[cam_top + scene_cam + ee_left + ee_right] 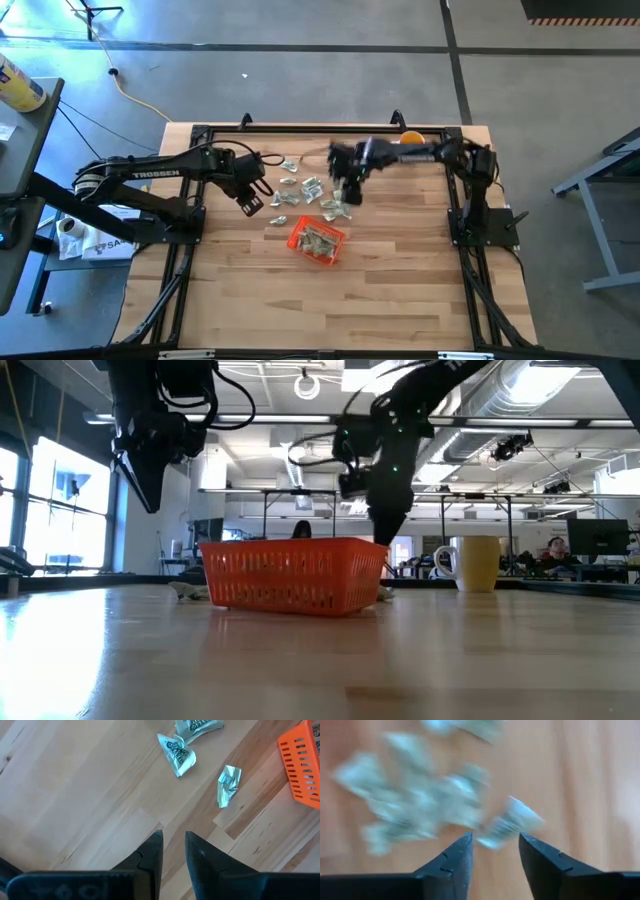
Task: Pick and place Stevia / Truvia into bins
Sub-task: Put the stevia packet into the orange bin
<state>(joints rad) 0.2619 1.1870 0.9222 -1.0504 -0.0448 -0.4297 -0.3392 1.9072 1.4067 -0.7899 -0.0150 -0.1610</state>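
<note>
Partly done: shallow orange-red plastic bin (317,241) holds several pale green-white paper sachets (309,189); about ten lie loose just beyond it. Right gripper (493,851) open over that pile, nothing gripped; left gripper (173,851) nearly closed, empty, beside the bin.

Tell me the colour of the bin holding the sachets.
Bright orange-red bin, a slotted plastic mesh; clearest in the low view.

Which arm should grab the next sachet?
Right. Its claw is open, over the sachet pile, one sachet just ahead. The left claw is nearly closed over bare wood, off to the side.
</note>
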